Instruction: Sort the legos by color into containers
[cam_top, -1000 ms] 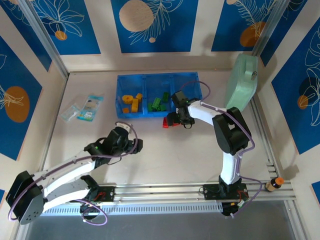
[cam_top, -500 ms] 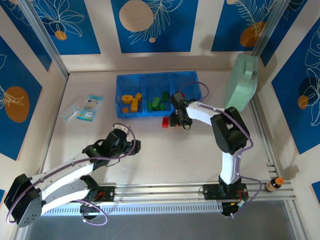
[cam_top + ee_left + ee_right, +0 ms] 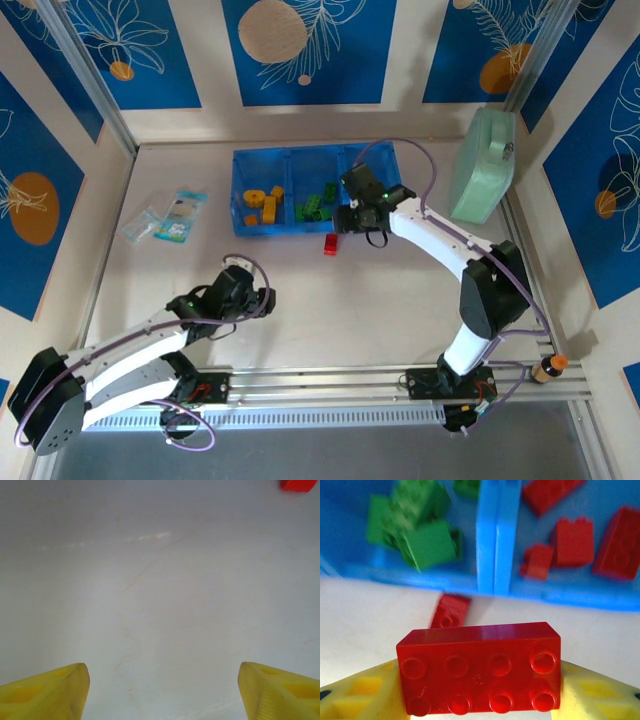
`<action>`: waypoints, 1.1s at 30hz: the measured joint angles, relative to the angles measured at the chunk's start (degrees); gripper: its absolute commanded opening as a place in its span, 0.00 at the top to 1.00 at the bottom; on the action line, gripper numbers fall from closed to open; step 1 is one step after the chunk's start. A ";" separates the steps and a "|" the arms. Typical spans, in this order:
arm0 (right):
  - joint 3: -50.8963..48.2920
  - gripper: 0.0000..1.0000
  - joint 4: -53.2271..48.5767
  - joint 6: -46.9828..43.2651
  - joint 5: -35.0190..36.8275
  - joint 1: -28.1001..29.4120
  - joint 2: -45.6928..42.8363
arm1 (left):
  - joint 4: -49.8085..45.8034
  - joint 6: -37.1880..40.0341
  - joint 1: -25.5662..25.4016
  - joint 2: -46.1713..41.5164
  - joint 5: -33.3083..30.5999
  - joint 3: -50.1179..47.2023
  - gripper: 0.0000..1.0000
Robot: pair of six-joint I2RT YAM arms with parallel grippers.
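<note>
Right gripper (image 3: 349, 221): closed on the held red brick (image 3: 479, 667); you can see a yellow finger (image 3: 357, 695) at each short end.
Held red brick, position: just in front of the tray's (image 3: 262, 231) near wall, about in line with the divider (image 3: 495, 535) between the middle and right compartments.
Held red brick, orientation: studs face the wrist camera. The long axis runs finger to finger, parallel to the tray's near wall.
Left gripper (image 3: 162, 692): open and holding nothing, with its fingers wide apart over bare table (image 3: 330, 310).
Loose red brick (image 3: 331, 245): on the table just beside the tray's near wall, studs up. Its long axis is slanted and points roughly at that wall.
Tray contents: yellow and orange bricks (image 3: 262, 205) left, green bricks (image 3: 427, 542) middle, red bricks (image 3: 575, 540) right.
Edges: the blue near wall and the divider top stand between your held brick and the compartments.
Open room: you have broad bare table in front of the tray and between the two arms.
Side items: packets (image 3: 175, 215) lie left of the tray and well apart from it. The green bag (image 3: 483, 165) stands near the table's right edge.
</note>
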 measured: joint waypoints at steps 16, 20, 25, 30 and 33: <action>18.73 0.53 -6.56 -1.22 0.24 -12.44 15.58 | -0.76 -4.00 -0.11 -2.80 0.26 -3.41 0.24; 19.63 0.42 -7.06 -1.29 -0.17 -14.51 18.62 | -0.59 -3.93 -0.24 -0.57 0.44 -2.34 0.24; 19.65 0.11 -7.34 -1.84 -0.66 -13.84 19.61 | 0.63 -3.37 -0.92 4.20 0.85 0.72 0.24; 19.43 0.08 -7.74 -1.90 0.11 -12.83 18.49 | 2.38 -1.88 -1.16 10.88 1.57 5.64 0.23; 16.79 0.08 -7.48 -1.90 0.70 -12.13 14.10 | 3.76 -0.87 -1.22 15.43 2.01 9.11 0.23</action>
